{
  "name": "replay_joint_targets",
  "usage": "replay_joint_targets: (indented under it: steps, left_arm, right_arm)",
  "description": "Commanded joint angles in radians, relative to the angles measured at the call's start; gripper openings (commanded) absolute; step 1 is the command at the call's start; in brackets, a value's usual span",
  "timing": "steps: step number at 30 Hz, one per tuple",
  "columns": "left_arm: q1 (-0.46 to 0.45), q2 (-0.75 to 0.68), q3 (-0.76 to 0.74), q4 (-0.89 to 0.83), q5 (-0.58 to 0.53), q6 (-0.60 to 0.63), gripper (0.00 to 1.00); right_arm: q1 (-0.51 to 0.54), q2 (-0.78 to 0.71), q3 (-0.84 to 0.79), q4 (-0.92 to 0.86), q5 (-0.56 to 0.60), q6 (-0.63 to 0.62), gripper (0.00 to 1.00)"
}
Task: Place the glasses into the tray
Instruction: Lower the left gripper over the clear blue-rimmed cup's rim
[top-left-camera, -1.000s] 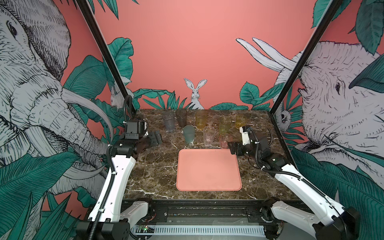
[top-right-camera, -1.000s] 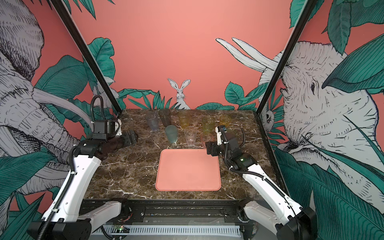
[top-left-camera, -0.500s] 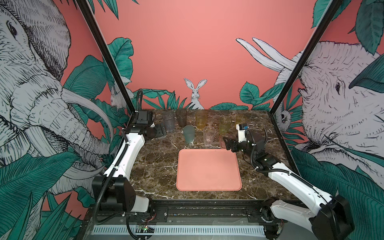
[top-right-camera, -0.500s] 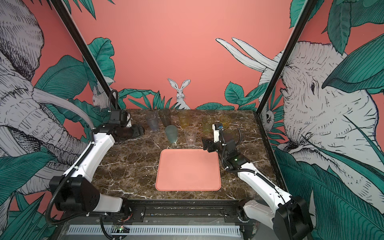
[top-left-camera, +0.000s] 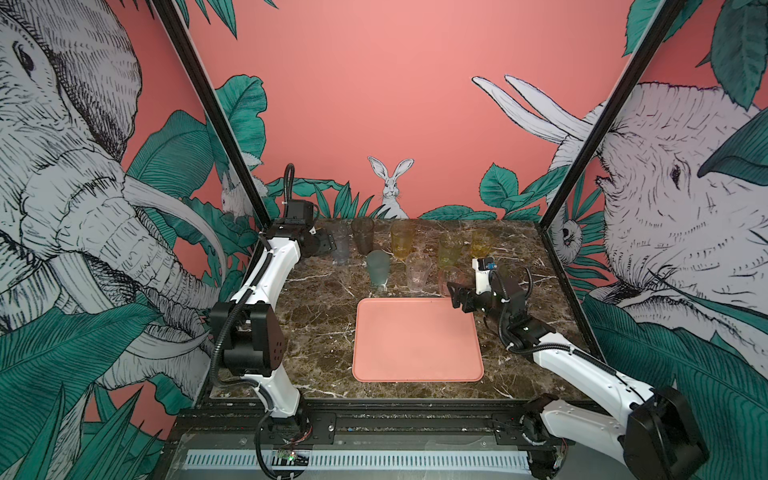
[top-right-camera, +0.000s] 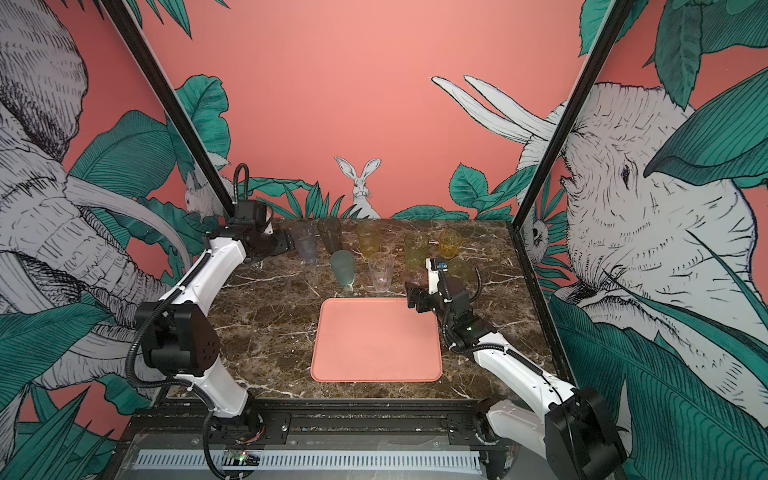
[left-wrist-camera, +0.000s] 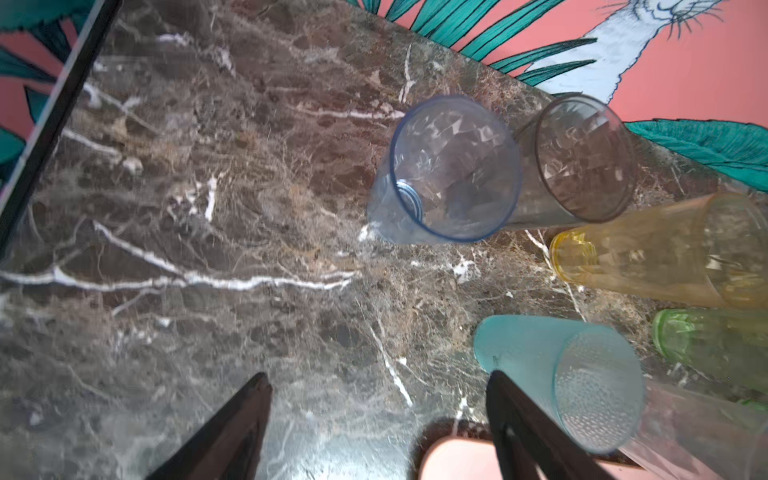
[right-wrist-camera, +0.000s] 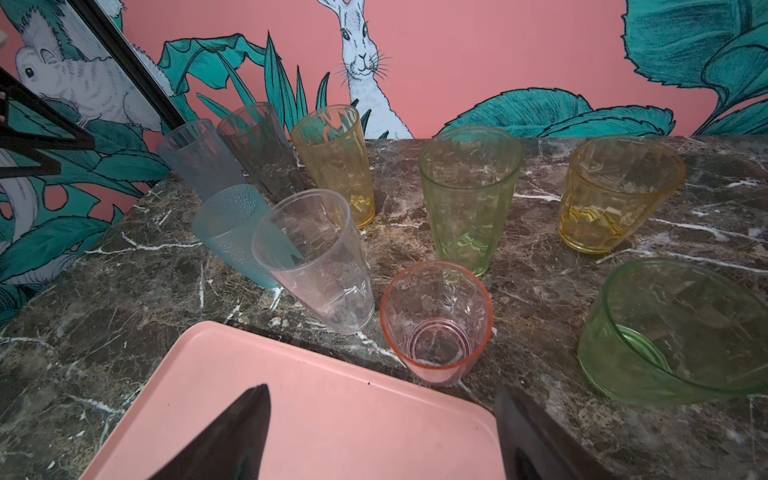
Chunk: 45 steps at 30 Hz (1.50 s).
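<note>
Left arm (top-left-camera: 270, 276) is propped on a sharply folded elbow at the front-left. Its white forearm runs long toward the back-left corner of the table (top-left-camera: 320, 307), and the wrist is turned to aim the left fingers (left-wrist-camera: 232, 432) at the bluish glass (left-wrist-camera: 453, 170). Those fingers stand apart with only marble between them. The teal glass (left-wrist-camera: 561, 374) stands well clear of them, to their right and nearer the tray. Across the way, the right arm (top-left-camera: 582, 361) lies low, stretched from the front-right base toward the far right corner of the tray (top-left-camera: 415, 340). The right fingers (right-wrist-camera: 232, 436) are spread wide over that corner, gripping nothing, with the short pink glass (right-wrist-camera: 436, 324) standing just beyond their tips. The tray sits flat in the middle of the table. The glasses (top-left-camera: 417, 270) stand upright in a loose cluster on the marble past its far edge, tall ones toward the back wall.
</note>
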Motion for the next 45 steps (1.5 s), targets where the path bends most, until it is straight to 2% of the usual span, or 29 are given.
replay_joint_targets:
  steps: [1, 9, 16, 23, 40, 45]
  left_arm:
    - [-0.004, 0.043, 0.085, -0.027, -0.028, 0.006, 0.79]
    - [-0.004, 0.191, 0.255, -0.073, -0.036, 0.027, 0.72]
    - [-0.004, 0.303, 0.367, -0.118, -0.069, 0.045, 0.59]
    - [-0.003, 0.355, 0.407, -0.135, -0.055, 0.057, 0.37]
    - [-0.003, 0.428, 0.506, -0.173, -0.049, 0.059, 0.35]
    - [-0.004, 0.453, 0.529, -0.185, -0.049, 0.06, 0.32]
  right_arm:
    - [0.0, 0.012, -0.01, 0.088, 0.015, 0.018, 0.86]
    - [-0.001, 0.042, -0.01, 0.103, 0.009, 0.026, 0.86]
    - [-0.001, 0.077, -0.002, 0.108, -0.01, 0.039, 0.87]
    - [-0.001, 0.116, 0.018, 0.094, -0.029, 0.043, 0.88]
    - [-0.002, 0.152, 0.04, 0.076, -0.052, 0.053, 0.88]
    - [0.0, 0.154, 0.041, 0.072, -0.053, 0.053, 0.88]
